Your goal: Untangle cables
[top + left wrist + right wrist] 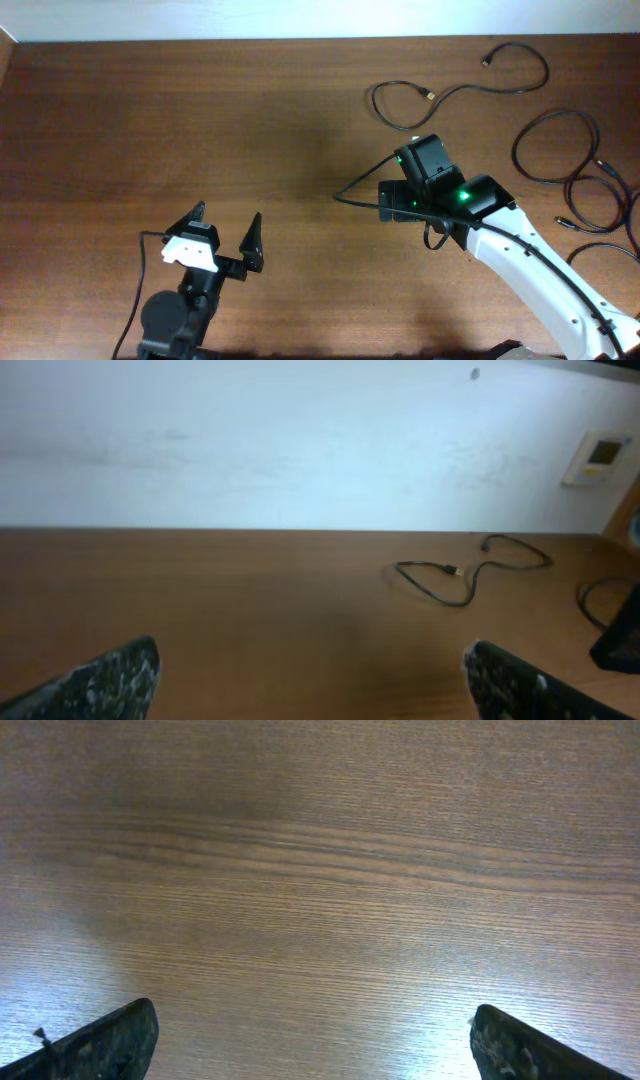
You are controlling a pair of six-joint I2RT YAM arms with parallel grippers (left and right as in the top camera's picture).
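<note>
Use the right gripper [424,162], the black head with the green light on the white arm, as your mark for everything here. Its jaws stand wide apart and hold nothing; its own camera shows only bare brown wooden table [200,100] between them. The left gripper [226,215] sits well apart from it, off to its left and nearer the robot's side of the table. Its jaws are wide apart and empty too. One thin black cable with a small gold plug [428,96] lies by itself just past the right gripper, toward the far edge of the table. It touches no other cord, so I think that one is done. A loose bunch of thin black cable loops [572,182] lies to the right of the right gripper, near the table's right side, and those loops cross over each other. I think you are between pulls: one cord is out and the bunch is not yet pulled apart. A thin black line also runs out to the left of the right gripper; I cannot tell if it is a cord or the arm's own wire. For the next move, swing the right gripper over to the bunch and lower it over a loop on the outside. Close on just that one cord. Then pull it slowly toward a bare spot, so the other loops do not drag along.
</note>
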